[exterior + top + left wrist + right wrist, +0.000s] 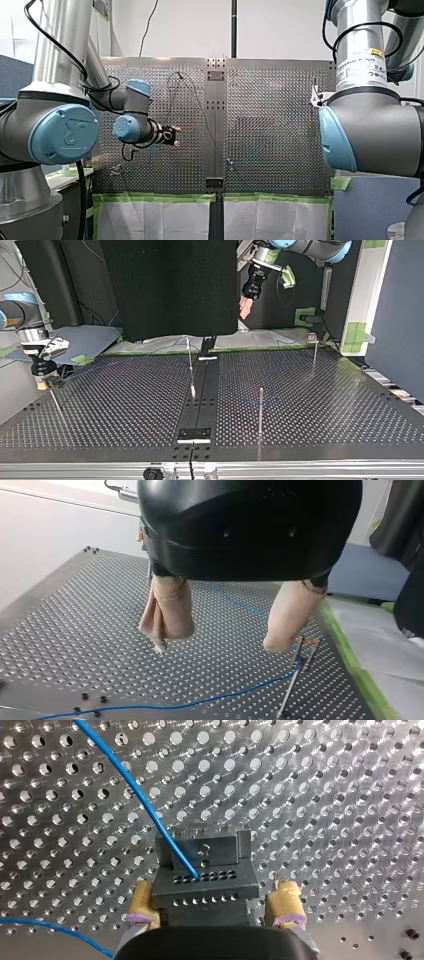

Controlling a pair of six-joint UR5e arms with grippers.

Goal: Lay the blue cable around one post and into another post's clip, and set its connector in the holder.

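Blue cable (132, 785), right wrist view: it crosses the perforated table (350, 795) on a slant and ends in a dark connector block (205, 880) lying between the yellow-padded fingers (286, 902) of my right gripper (214, 889). I cannot separate connector from holder within this block. One finger stands against the block's edge, while a sliver of table shows between the other finger and the block, so I cannot tell whether the pincer is clamped on it or merely flanking it. A second stretch of the cable runs over the table beside the gripper body.

Left wrist view: my left gripper (219, 645) hangs above the table with its beige pads (167, 610) wide apart and nothing between them. Below it the cable lies flat on the plate and runs up to a thin metal post (290, 690), meeting it just under the clip (306, 647) at its head. I cannot tell whether the cable is seated in that clip. Past the post, the cable continues over the table beyond the fingers.

Top view: my left gripper is raised well clear of the table on its far side, right of the middle. My right gripper is low at the table's left edge. Another bare post (261, 410) stands upright right of the dark centre strip.
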